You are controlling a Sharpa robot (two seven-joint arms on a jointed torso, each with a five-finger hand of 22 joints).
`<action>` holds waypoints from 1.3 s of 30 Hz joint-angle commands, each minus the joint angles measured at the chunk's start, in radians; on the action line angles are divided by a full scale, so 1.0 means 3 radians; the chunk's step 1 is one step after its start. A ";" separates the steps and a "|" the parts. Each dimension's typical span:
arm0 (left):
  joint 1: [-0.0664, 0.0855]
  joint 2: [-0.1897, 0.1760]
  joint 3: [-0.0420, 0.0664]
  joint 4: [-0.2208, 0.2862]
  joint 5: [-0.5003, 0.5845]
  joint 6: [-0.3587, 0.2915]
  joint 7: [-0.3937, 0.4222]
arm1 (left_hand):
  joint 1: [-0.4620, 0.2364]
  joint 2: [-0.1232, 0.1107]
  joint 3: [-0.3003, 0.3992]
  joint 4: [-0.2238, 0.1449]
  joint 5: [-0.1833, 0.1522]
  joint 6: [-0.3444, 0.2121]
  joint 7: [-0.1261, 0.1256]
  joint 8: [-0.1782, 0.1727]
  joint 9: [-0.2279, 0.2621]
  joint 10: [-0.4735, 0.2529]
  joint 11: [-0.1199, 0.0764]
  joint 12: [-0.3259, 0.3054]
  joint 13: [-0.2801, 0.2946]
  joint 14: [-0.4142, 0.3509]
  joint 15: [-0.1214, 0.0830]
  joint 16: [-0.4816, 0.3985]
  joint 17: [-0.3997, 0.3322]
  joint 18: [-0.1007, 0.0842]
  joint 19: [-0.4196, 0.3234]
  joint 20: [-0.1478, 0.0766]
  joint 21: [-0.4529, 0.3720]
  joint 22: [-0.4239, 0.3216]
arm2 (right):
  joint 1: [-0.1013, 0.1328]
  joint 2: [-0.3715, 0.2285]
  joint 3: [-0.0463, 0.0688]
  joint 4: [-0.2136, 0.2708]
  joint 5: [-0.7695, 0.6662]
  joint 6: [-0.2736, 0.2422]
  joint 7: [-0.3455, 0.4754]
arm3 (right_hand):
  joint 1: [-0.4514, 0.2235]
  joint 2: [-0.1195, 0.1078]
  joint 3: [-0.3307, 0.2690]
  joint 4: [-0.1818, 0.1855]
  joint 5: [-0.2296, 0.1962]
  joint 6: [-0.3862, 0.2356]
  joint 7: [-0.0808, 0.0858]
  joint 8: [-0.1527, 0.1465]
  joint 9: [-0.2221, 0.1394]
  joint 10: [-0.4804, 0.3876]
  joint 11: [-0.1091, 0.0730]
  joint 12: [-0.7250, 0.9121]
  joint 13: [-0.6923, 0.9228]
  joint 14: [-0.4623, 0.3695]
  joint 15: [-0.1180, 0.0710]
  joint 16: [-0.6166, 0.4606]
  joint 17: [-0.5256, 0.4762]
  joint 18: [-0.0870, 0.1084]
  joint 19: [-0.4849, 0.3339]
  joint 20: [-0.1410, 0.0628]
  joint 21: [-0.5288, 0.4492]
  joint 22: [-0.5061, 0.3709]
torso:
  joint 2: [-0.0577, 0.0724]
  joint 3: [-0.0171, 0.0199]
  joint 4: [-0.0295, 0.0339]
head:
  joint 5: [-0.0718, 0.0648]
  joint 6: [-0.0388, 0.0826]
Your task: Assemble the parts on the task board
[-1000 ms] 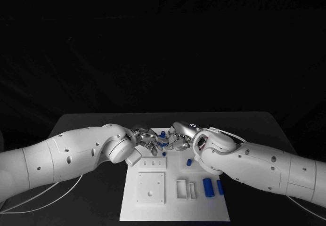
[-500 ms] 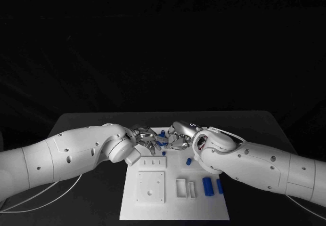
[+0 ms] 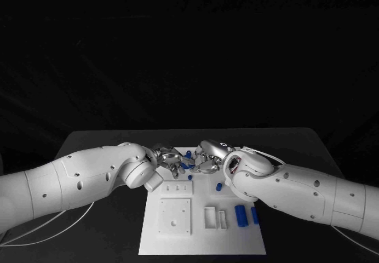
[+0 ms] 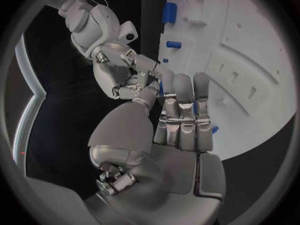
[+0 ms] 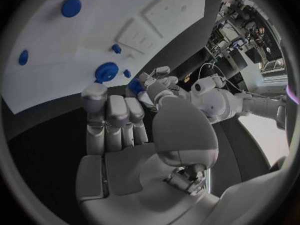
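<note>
Near edge of task board [image 3: 237, 244], approx. 6 o'clock in head view: bare white surface. Next up, a square raised block [image 3: 175, 218] at 7 o'clock of board centre, a small white bracket [image 3: 214, 217] beside it, then two blue cylinders [image 3: 241, 214] lying flat at 4 o'clock, close together. Further on, a slotted white plate [image 3: 178, 189] and one small blue part [image 3: 219, 188] standing alone near board centre-right.

Far end of board, 12 o'clock: both hands meet, fingertips nearly touching. Left hand [image 3: 168, 160] comes in from 9 o'clock, fingers together and curled around a blue part [image 3: 184, 164]; left wrist view shows blue between the fingers [image 4: 195, 108]. Right hand [image 3: 207, 159] comes in from 3 o'clock, fingers bunched at the same spot; whether it grips the part or only touches it – cannot tell. Right wrist view: left hand's fingertips pinch a blue piece [image 5: 135, 86]; right hand's own fingers [image 5: 116, 116] lie side by side, extended. Blue round parts [image 5: 106, 71] on board beyond.

Board rests on black table [image 3: 103, 142].
</note>
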 commanded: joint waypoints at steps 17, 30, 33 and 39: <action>0.0000 0.0021 0.0008 0.0014 -0.0053 0.0082 0.0058 | -0.0065 -0.0009 0.0015 0.0092 0.0043 0.0589 -0.0493 -0.0001 0.1483 0.0069 -0.0168 0.0362 0.0169 -0.0045 -0.0085 0.0378 0.0134 -0.0070 -0.0048 -0.0069 0.0161 0.0230 | -0.0026 0.0003 -0.0005 -0.0027 0.0042 -0.0038 0.0061 | 0.0003 0.0015 0.0001 0.0026 -0.0003 0.0057 -0.0034 0.0013 -0.0002 -0.0021 -0.0017 -0.0028 -0.0010 0.0002 -0.0018 -0.0023 -0.0012 -0.0003 0.0099 -0.0016 -0.0030 0.0307 | 0.0001 0.0000 0.0003 | -0.0021 -0.0019; -0.0003 0.0023 0.0008 0.0012 -0.0050 0.0214 0.0040 | -0.0055 0.0005 0.0010 0.0107 -0.0020 0.0601 -0.0502 -0.0006 0.1578 0.0072 -0.0170 0.0384 0.0195 -0.0052 -0.0090 0.0418 0.0141 -0.0074 -0.0050 -0.0073 0.0157 0.0250 | -0.0034 0.0005 -0.0005 -0.0048 0.0058 -0.0069 0.0077 | 0.0010 0.0043 0.0044 0.0002 -0.0056 0.0067 -0.0035 0.0014 0.0003 -0.0020 -0.0018 -0.0025 -0.0010 0.0003 -0.0019 -0.0022 -0.0009 -0.0003 0.0102 -0.0017 -0.0038 0.0308 | 0.0003 -0.0002 0.0000 | -0.0034 -0.0040; -0.0003 0.0021 0.0008 0.0014 -0.0048 0.0259 0.0032 | -0.0048 0.0005 0.0010 0.0104 -0.0018 0.0592 -0.0499 -0.0007 0.1573 0.0072 -0.0170 0.0373 0.0192 -0.0056 -0.0089 0.0415 0.0139 -0.0074 -0.0051 -0.0073 0.0155 0.0251 | -0.0035 0.0006 -0.0005 -0.0052 0.0060 -0.0074 0.0080 | 0.0010 0.0043 0.0044 0.0002 -0.0056 0.0067 -0.0035 0.0014 0.0003 -0.0020 -0.0018 -0.0025 -0.0010 0.0003 -0.0019 -0.0022 -0.0009 -0.0003 0.0102 -0.0017 -0.0038 0.0308 | 0.0004 -0.0003 0.0000 | -0.0037 -0.0046; -0.0004 0.0017 0.0008 0.0012 -0.0046 0.0348 0.0019 | -0.0026 0.0003 0.0015 0.0088 -0.0003 0.0588 -0.0496 -0.0006 0.1558 0.0072 -0.0168 0.0364 0.0191 -0.0059 -0.0087 0.0411 0.0135 -0.0073 -0.0054 -0.0071 0.0152 0.0256 | -0.0036 0.0004 -0.0005 -0.0066 0.0062 -0.0076 0.0092 | 0.0003 0.0038 0.0049 -0.0006 -0.0059 0.0065 -0.0034 0.0014 0.0003 -0.0021 -0.0018 -0.0027 -0.0011 0.0003 -0.0019 -0.0025 -0.0011 -0.0003 0.0103 -0.0017 -0.0041 0.0308 | 0.0001 -0.0003 0.0003 | -0.0045 -0.0060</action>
